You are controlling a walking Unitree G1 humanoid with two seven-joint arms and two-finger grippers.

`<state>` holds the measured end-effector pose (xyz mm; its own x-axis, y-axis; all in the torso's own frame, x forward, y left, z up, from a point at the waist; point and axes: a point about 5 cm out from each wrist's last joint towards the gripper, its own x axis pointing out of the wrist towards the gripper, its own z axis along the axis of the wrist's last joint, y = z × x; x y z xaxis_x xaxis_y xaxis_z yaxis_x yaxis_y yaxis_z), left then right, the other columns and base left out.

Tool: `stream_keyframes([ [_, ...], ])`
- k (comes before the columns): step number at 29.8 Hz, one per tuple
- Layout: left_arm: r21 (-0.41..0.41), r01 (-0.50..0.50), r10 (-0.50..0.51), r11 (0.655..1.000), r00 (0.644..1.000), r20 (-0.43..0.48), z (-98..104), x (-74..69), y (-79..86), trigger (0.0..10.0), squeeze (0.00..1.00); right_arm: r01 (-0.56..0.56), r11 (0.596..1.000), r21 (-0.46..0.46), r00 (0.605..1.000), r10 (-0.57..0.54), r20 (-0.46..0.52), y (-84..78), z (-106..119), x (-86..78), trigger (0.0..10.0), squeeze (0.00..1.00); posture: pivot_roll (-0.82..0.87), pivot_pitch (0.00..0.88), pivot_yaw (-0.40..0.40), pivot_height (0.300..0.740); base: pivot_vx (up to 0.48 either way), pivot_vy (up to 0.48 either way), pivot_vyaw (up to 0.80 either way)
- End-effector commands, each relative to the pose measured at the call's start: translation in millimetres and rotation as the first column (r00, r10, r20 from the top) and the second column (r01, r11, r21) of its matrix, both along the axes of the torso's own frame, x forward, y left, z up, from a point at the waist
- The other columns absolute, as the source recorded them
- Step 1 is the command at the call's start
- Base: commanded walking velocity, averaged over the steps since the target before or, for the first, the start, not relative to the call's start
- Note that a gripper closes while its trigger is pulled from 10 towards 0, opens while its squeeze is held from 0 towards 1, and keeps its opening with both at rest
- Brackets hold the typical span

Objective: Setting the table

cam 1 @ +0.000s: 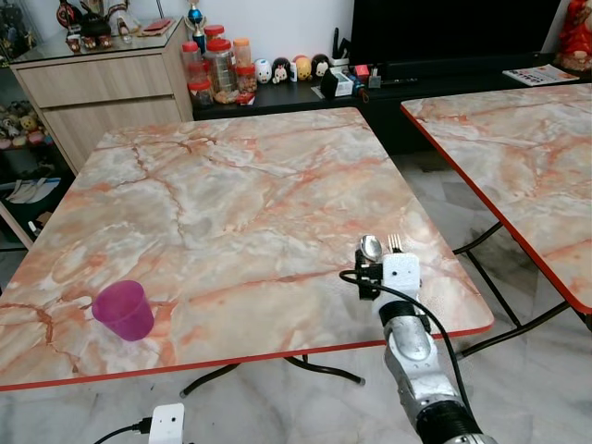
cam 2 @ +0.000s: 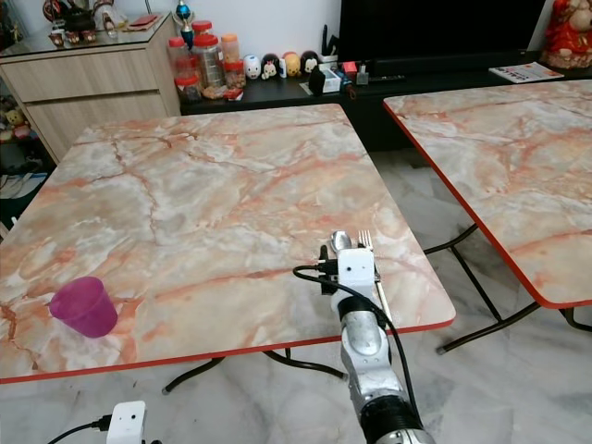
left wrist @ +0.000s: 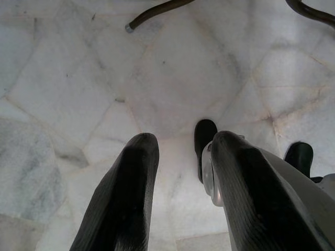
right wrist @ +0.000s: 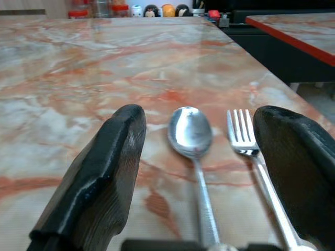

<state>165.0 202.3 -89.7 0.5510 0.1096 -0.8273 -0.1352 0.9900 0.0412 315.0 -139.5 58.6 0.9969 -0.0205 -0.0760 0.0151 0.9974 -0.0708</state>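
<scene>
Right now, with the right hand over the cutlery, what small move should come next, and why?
Probably lift the right hand straight up and back. Its fingers stand open either side of the spoon and fork, which lie flat side by side on the marble table, apparently released.

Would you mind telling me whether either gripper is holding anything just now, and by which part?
Nothing is held. The right gripper stands open around the spoon and fork lying on the table.

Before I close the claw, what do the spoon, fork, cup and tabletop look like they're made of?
Spoon and fork: likely polished steel, silvery and mirror-bright. Cup: probably plastic, translucent magenta with a thin wall. Table: glossy marble pattern with a red edge, possibly printed laminate rather than stone. The right claw stands open around both utensils.
</scene>
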Motion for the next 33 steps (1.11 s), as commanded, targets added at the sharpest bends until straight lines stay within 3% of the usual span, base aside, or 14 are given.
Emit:
stream_keyframes([
  [1, 0.0, 0.01, -0.01, 1.0, 1.0, -0.016, -1, -1.7, 1.3, 10.0, 0.0, 0.087, 0.994, 0.061, 0.995, -0.084, -0.055, -11.4, 3, 6.7, 10.0, 0.0, 0.0, 0.006, 0.051, 0.74, 0.0, 0.0, 0.0],
  [3, -0.002, 0.016, -0.016, 1.0, 1.0, -0.017, -1, -1.6, 0.8, 10.0, 0.0, 0.134, 0.99, 0.034, 0.984, -0.13, -0.119, -24.5, 3, 11.7, 10.0, 0.0, 0.0, 0.002, 0.051, 0.74, 0.0, 0.0, 0.0],
  [6, 0.0, 0.022, -0.022, 1.0, 1.0, -0.018, -1, -1.5, 1.2, 10.0, 0.0, 0.115, 0.993, 0.022, 0.987, -0.112, -0.117, -30.3, 10, 16.8, 10.0, 0.0, 0.0, 0.0, 0.051, 0.74, 0.0, 0.0, 0.0],
  [13, 0.009, 0.031, -0.031, 0.999, 0.999, -0.019, 0, -1.4, 2.8, 10.0, 0.0, 0.098, 0.991, 0.086, 0.988, -0.086, -0.128, -28.7, 12, 19.8, 10.0, 0.0, 0.0, 0.0, 0.049, 0.74, 0.0, 0.0, 0.0],
  [20, 0.01, 0.033, -0.033, 0.999, 0.999, -0.019, 0, -1.8, 3.4, 10.0, 0.0, 0.0, 0.996, 0.084, 0.988, 0.013, -0.155, -18.1, 14, 20.2, 10.0, 0.0, 0.0, 0.0, 0.047, 0.74, 0.0, 0.0, 0.0],
  [25, 0.009, 0.039, -0.038, 0.999, 0.999, -0.026, -1, -3.4, 3.1, 10.0, 0.0, 0.0, 0.998, 0.06, 0.976, 0.013, -0.218, -19.3, 4, 14.3, 10.0, 0.0, -0.01, 0.0, 0.047, 0.74, 0.0, 0.0, 0.0],
  [33, 0.011, 0.051, -0.051, 0.999, 0.998, -0.028, -1, -2.5, 2.9, 10.0, 0.0, 0.008, 0.998, 0.056, 0.97, 0.006, -0.243, -24.1, 3, 15.3, 10.0, 0.0, -0.01, 0.0, 0.051, 0.74, 0.0, 0.0, 0.0],
])
